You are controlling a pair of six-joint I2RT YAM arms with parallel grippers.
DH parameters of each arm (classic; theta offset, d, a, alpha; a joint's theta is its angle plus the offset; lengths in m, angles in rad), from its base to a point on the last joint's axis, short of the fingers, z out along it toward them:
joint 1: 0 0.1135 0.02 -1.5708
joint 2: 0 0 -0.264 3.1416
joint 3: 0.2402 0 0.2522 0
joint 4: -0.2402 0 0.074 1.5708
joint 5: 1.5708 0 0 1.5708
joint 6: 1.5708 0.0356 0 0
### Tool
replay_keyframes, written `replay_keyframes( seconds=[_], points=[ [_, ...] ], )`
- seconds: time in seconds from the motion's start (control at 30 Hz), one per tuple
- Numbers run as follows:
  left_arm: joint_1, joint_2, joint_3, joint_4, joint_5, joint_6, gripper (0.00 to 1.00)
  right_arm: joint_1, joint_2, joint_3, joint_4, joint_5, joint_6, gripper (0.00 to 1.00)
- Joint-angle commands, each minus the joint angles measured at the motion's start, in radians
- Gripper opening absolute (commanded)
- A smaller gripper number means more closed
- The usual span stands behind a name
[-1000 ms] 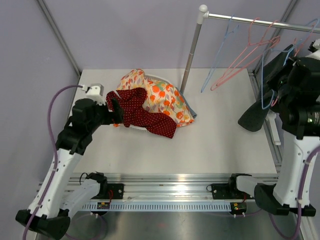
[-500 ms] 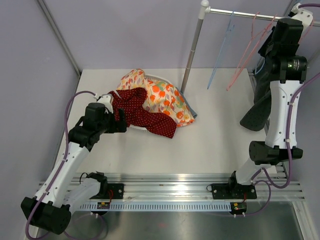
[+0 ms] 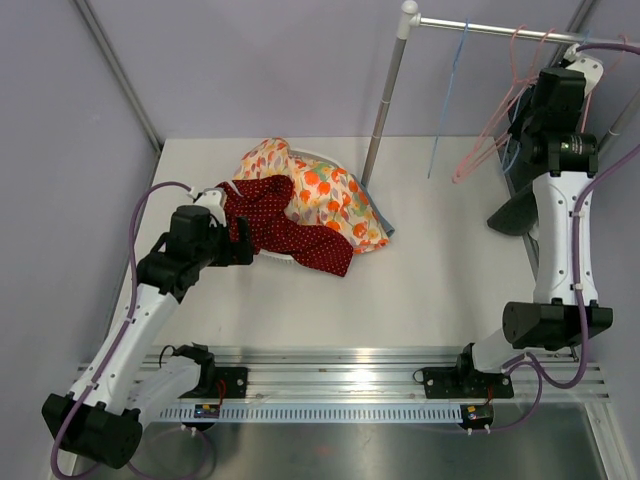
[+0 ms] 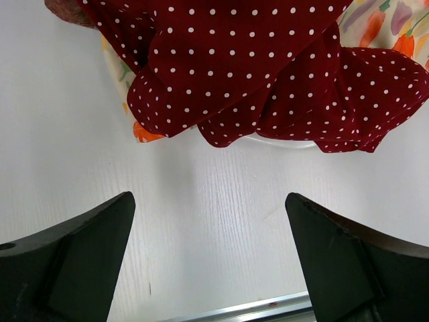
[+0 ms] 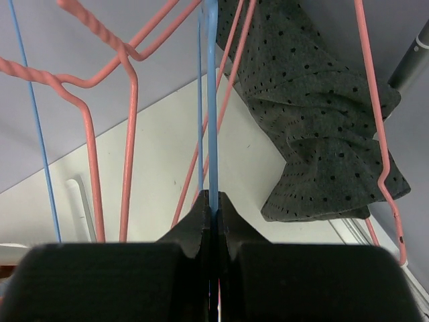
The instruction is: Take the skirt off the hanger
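Observation:
The skirt [image 5: 315, 134], dark grey with black dots, hangs bunched at the right among the wire hangers; it also shows by the table's right edge [image 3: 515, 215]. My right gripper [image 5: 212, 201] is shut on the blue hanger [image 5: 212, 100], pinching its thin wire between the fingertips, up near the rail [image 3: 500, 33]. How the skirt sits on that hanger is hidden. My left gripper [image 4: 209, 201] is open and holds nothing, low over the bare table just in front of a red polka-dot garment [image 4: 255, 67].
Pink hangers [image 5: 127, 134] dangle left and right of the blue wire. The rail's upright pole [image 3: 385, 100] stands at the back centre. A floral garment [image 3: 320, 195] lies heaped with the red one at the back left. A metal rail [image 3: 350, 365] borders the near edge.
My right arm has swung down and back to the rail with the blue hanger, moving the skirt a little; the hangers shifted. The left arm drew in slightly, then held still.

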Motion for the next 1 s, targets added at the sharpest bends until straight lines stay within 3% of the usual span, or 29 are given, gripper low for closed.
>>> replay_keyframes(
  seconds=[0.0, 0.23, 0.3, 0.33, 0.37, 0.4, 0.43, 0.83, 0.97],
  points=[
    [0.001, 0.003, 0.029, 0.036, 0.014, 0.016, 0.99, -0.027, -0.059, -0.057, 0.066, -0.041, 0.025, 0.0],
    [0.001, 0.01, 0.03, 0.031, 0.01, 0.016, 0.99, -0.032, -0.089, -0.077, 0.069, -0.053, 0.033, 0.0],
    [0.001, 0.011, 0.03, 0.031, 0.01, 0.016, 0.99, -0.032, -0.089, -0.067, 0.055, -0.059, 0.04, 0.08],
    [0.001, 0.011, 0.03, 0.031, 0.009, 0.018, 0.99, -0.03, -0.086, -0.063, 0.053, -0.064, 0.04, 0.22],
    [0.001, 0.011, 0.03, 0.031, 0.01, 0.018, 0.99, -0.03, -0.088, -0.06, 0.047, -0.07, 0.042, 0.46],
    [0.001, 0.013, 0.029, 0.031, 0.009, 0.016, 0.99, -0.03, -0.092, -0.06, 0.049, -0.072, 0.045, 0.8],
    [0.001, 0.013, 0.029, 0.031, 0.009, 0.018, 0.99, -0.03, -0.1, -0.06, 0.05, -0.067, 0.043, 0.97],
    [0.001, 0.014, 0.029, 0.028, 0.009, 0.018, 0.99, -0.03, -0.224, 0.064, 0.001, -0.09, 0.062, 1.0],
    [0.001, 0.016, 0.029, 0.028, -0.016, 0.018, 0.99, -0.032, -0.279, 0.088, -0.01, 0.056, 0.027, 0.99]
  ],
)
